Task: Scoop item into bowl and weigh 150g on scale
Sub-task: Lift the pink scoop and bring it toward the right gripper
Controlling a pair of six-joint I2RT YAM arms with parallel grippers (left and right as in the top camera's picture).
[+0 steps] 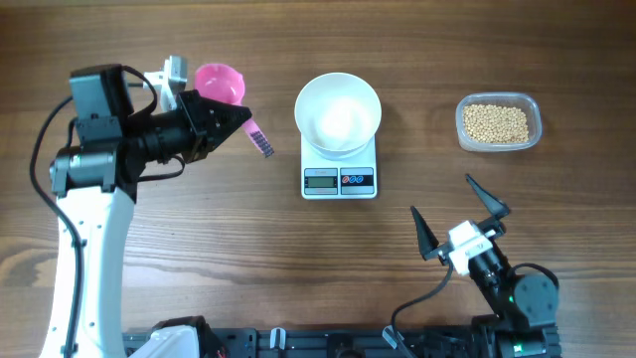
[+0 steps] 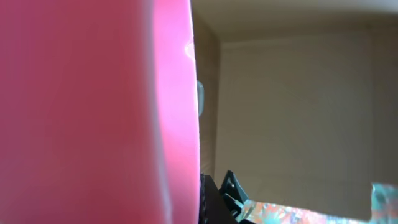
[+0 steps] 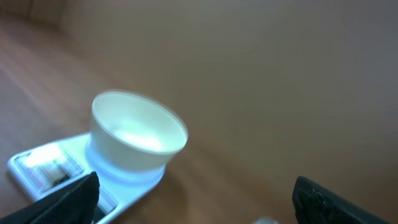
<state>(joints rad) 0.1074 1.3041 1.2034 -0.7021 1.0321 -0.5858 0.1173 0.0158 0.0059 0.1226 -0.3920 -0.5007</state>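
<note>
Pink scoop looms; round tan beans fill clear tub.

White left arm reaching in from the left of the scale, left gripper pointing toward the scale, jaws closed on a pink scoop, right arm folded low at the scale's near right, right gripper spread wide, empty, fingers angled toward the scale

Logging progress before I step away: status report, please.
Left hand shut on pink scoop. Right hand open, empty. Empty bowl on scale; beans in clear tub. That scale sits between scoop and tub.
</note>
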